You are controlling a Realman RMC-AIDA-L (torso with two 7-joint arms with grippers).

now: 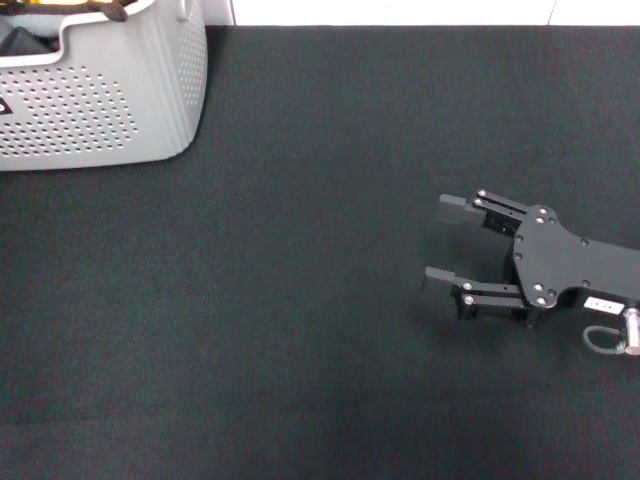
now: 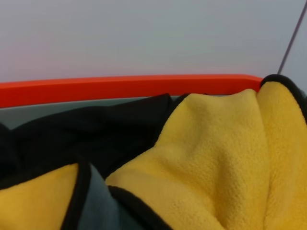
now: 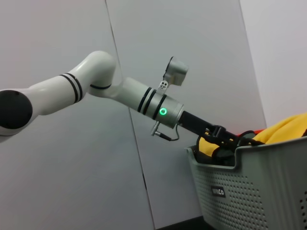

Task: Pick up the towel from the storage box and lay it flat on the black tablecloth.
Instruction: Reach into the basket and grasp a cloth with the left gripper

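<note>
The storage box (image 1: pixel 100 110) stands at the far left corner of the black tablecloth (image 1: pixel 300 320). Inside it lies the towel (image 2: pixel 216 158), bunched up, mostly its yellow face showing, with a strip of grey-teal and black border. In the right wrist view the towel (image 3: pixel 288 127) bulges over the rim of the storage box (image 3: pixel 249 187), and my left gripper (image 3: pixel 221 139) reaches down into the box right at the cloth. My right gripper (image 1: pixel 438 241) rests low over the tablecloth at the right, open and holding nothing.
A dark fabric mass (image 2: pixel 96 134) lies in the box beside the towel. An orange-red bar (image 2: pixel 120 86) runs behind the box's far rim, with a pale wall beyond. My white left arm (image 3: pixel 96 86) stretches over the box.
</note>
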